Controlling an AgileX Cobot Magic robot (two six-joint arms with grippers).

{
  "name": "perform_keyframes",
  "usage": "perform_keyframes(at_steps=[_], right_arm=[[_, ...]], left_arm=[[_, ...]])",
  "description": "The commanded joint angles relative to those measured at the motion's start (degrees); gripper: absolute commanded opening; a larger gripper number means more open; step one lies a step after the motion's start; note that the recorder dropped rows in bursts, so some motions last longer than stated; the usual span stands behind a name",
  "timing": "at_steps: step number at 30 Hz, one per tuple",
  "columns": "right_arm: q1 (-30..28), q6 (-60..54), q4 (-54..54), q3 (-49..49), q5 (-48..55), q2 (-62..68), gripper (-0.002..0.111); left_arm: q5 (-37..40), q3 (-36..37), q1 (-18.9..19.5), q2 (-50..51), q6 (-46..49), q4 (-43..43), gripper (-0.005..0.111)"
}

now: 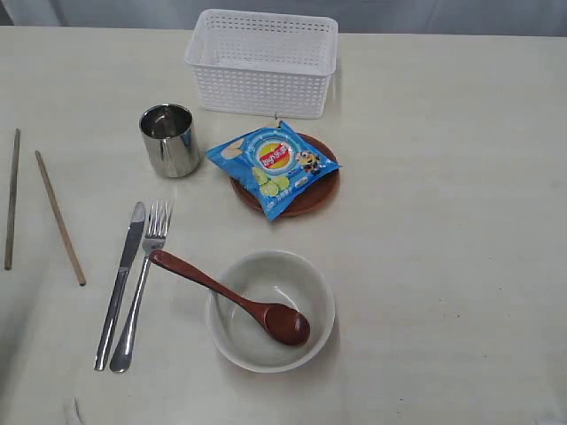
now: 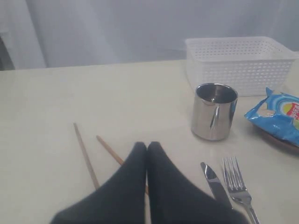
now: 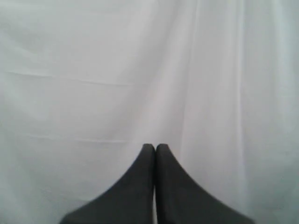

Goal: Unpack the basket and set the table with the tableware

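Surface: a pale cream table (image 1: 443, 221) is carrying the whole spread, and a pale curtain (image 3: 93, 70) is hanging behind it.
Left pincer: the left pincer (image 2: 146, 145) is hovering low over the table, jaws pressed together and gripping nothing.
Right pincer: the right pincer (image 3: 155, 147) is facing the curtain alone, jaws pressed together and carrying nothing. No tableware is showing near it.
Basket: the white basket (image 1: 257, 93) is sitting well ahead of the left pincer at the far edge of the table. Its inside is looking empty.
Chopsticks: the two chopsticks (image 2: 85, 154) are lying just ahead of the left pincer, one running under its tips. They are apart from each other and not parallel.
Cup: the steel cup (image 2: 214, 112) is standing upright, ahead of the left pincer and between it and the basket.
Knife and fork: the knife (image 1: 120, 283) and fork (image 1: 142, 283) are lying side by side near the left pincer.
Bowl and spoon: the bowl (image 1: 232, 350) is sitting beyond the fork, with the spoon (image 1: 230, 297) leaning in it and its handle crossing the rim.
Plate: the brown plate (image 1: 314, 197) is sitting just before the basket, and a blue chip bag (image 1: 273, 165) is covering most of it.
Step in hand: the unpacking is looking finished and the setting is nearing its end.
Next move: if anything is remaining, it is calling for open jaws, either to square up the chopsticks under the left pincer or to lift the bag off the plate.
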Motion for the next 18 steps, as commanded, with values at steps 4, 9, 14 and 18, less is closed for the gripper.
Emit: perform_keyframes(at_steps=[4,9,14,18], right_arm=[[-0.2,0.1,0.5,32.0,-37.9,-18.4,0.0],[-0.2,-0.7,2.9,41.2,-38.6,-24.0,0.0],[-0.2,-1.4,2.9,43.1,-37.0,-25.7,0.0],[-0.2,-3.6,2.8,42.9,-36.9,-25.9,0.0]], left_arm=[[-0.2,0.2,0.1,-0.2,0.0,0.1,0.0],[-0.2,0.2,0.1,-0.2,0.0,0.1,0.0],[-0.2,0.2,0.1,-0.2,0.0,0.1,0.0],[-0.2,0.2,0.1,-0.2,0.0,0.1,0.0]])
